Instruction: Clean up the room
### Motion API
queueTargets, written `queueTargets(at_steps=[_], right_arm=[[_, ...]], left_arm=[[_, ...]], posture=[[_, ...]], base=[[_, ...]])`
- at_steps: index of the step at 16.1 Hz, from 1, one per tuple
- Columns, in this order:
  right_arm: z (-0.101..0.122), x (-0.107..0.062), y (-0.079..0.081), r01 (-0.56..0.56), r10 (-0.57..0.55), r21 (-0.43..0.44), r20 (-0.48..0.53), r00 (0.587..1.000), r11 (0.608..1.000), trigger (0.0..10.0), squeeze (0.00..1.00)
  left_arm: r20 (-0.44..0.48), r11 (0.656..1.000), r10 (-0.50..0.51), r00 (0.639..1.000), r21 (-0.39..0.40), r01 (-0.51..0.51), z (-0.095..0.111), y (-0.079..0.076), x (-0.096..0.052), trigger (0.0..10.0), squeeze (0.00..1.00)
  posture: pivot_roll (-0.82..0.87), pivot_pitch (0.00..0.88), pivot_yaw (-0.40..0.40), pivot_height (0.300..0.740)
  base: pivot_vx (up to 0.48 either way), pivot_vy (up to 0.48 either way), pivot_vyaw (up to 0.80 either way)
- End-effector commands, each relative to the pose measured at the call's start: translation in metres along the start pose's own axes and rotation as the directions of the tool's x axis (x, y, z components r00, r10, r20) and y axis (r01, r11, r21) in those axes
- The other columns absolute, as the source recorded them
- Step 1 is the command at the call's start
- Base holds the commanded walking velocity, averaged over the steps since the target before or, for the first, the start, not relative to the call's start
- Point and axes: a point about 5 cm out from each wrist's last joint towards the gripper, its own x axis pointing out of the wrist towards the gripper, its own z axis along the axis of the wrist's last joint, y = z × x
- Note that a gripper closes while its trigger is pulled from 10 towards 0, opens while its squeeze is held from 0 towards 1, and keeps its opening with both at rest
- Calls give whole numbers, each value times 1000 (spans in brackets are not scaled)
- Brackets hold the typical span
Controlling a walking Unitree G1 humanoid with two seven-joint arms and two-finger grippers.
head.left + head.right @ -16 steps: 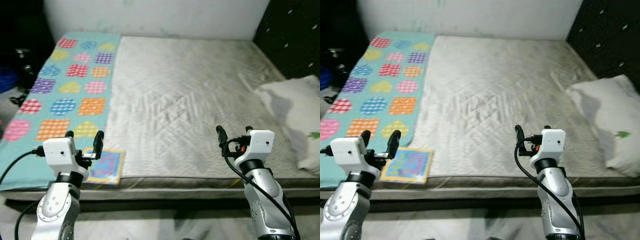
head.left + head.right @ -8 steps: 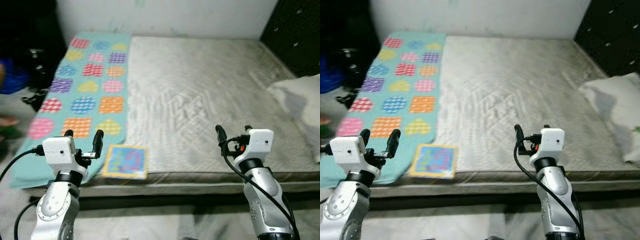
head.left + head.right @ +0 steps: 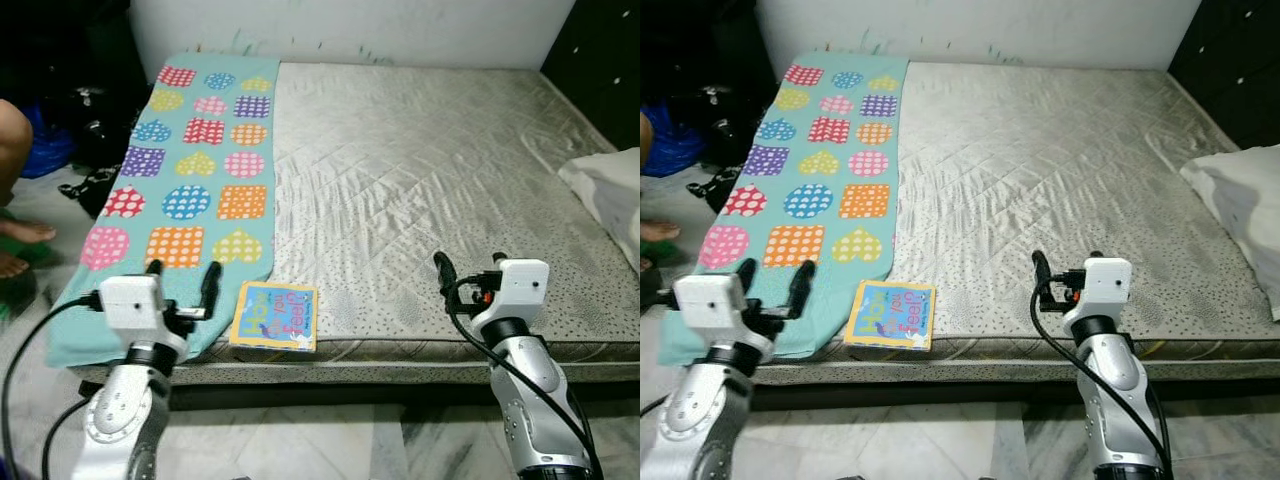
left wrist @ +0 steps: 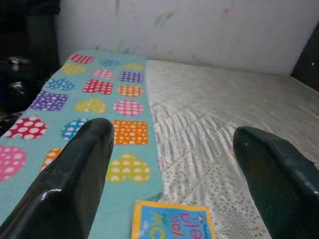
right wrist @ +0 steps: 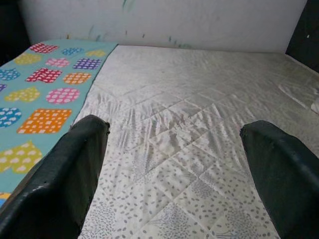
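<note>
Book (image 3: 275,315) is lying flat at the mattress (image 3: 420,200) front edge, just beside the left gripper (image 3: 182,283), fingers spread, empty; right gripper (image 3: 466,271) likewise, farther off.

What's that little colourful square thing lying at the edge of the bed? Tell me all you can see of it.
It looks like a thin children's book, square, with a yellow border and a blue cover bearing big multicoloured letters. It lies flat and closed on the grey quilted mattress, at its near edge, beside the teal blanket with dotted hearts and squares. It touches the blanket. The left gripper hovers near it, open, not touching.
</note>
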Motion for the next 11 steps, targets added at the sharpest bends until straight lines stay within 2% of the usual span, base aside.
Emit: queueTargets(at_steps=[1,6,11], right_arm=[[0,-2,-4,11,-11,-5,0,1000,1000,10000,0],[-1,-3,-3,10,-10,-4,-3,1000,1000,10000,0],[-2,-4,-4,16,-16,-4,-4,1000,1000,10000,0]], left_arm=[[9,1000,-6,1000,4,5,3,0,-2,10000,0],[6,1000,-4,1000,2,4,3,0,-3,10000,0],[5,1000,-9,1000,6,9,3,1,-3,10000,0]], posture=[[-11,104,-30,740],[-10,111,-29,740],[-10,113,-24,740]], base=[[0,0,0],[0,0,0],[334,0,0]])
